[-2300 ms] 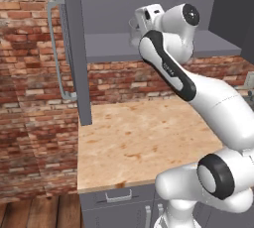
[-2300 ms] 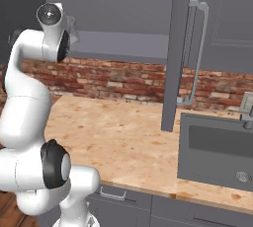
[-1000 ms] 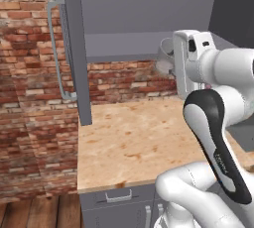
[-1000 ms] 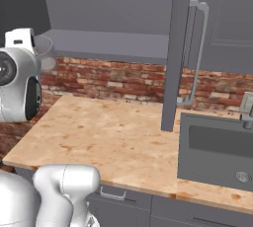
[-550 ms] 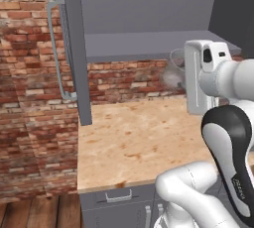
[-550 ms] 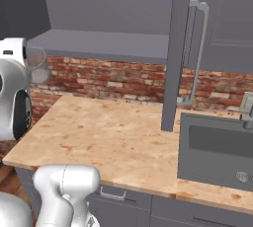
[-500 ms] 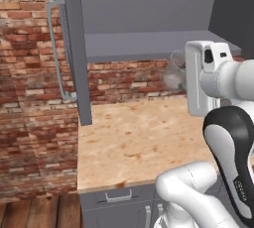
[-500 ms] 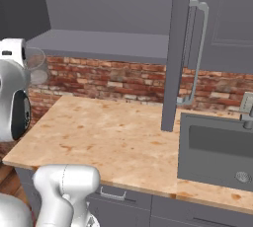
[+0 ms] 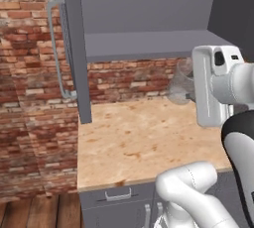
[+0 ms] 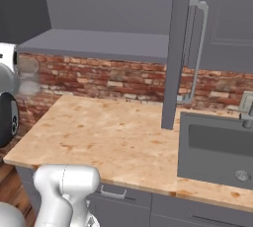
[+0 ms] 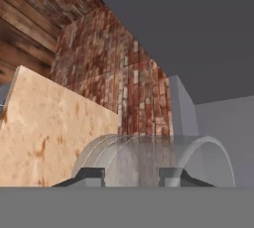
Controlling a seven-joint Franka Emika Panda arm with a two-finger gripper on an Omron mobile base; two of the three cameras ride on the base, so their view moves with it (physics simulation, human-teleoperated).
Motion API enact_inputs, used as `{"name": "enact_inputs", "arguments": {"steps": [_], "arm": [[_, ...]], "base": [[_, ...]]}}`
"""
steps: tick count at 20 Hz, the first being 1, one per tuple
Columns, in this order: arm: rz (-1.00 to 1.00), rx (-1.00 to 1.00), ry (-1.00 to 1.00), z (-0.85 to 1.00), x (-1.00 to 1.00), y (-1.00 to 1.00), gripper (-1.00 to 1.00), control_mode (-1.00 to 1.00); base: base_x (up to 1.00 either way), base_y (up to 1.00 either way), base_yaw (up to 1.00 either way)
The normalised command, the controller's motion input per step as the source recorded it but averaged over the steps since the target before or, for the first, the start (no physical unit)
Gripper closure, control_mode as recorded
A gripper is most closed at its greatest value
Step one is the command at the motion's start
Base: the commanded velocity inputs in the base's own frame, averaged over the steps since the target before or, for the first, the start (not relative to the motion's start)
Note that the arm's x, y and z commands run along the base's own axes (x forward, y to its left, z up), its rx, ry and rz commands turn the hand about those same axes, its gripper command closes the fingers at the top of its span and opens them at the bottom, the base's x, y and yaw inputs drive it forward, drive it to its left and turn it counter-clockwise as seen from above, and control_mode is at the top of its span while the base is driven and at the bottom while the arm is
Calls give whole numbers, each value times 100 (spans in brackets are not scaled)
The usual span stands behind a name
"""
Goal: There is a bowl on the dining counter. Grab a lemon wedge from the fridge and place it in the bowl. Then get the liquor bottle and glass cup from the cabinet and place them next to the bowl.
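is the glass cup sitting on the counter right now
No, the glass cup is held in the gripper, up in the air beside the cabinet shelf, well above the counter.

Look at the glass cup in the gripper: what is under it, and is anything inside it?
The glass cup hangs in the gripper above the wood counter, not touching it. Brick shows through its clear wall, so it looks empty. The gripper covers part of its side.

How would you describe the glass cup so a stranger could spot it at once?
Find the open grey cabinet above the wood counter. Below its shelf, the gripper holds the glass cup against the brick wall. It is the one clear, see-through thing.
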Motion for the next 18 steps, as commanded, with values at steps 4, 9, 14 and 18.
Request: {"name": "enact_inputs", "arguments": {"steps": [4,9,14,18], "arm": [[0,0,0,0,0,0,100,100],[0,0,0,0,0,0,100,100],[0,0,0,0,0,0,100,100],[0,0,0,0,0,0,100,100]], "base": [[-72,12,-5],[-80,26,-13],[-46,53,-36],[-29,72,-54]]}}
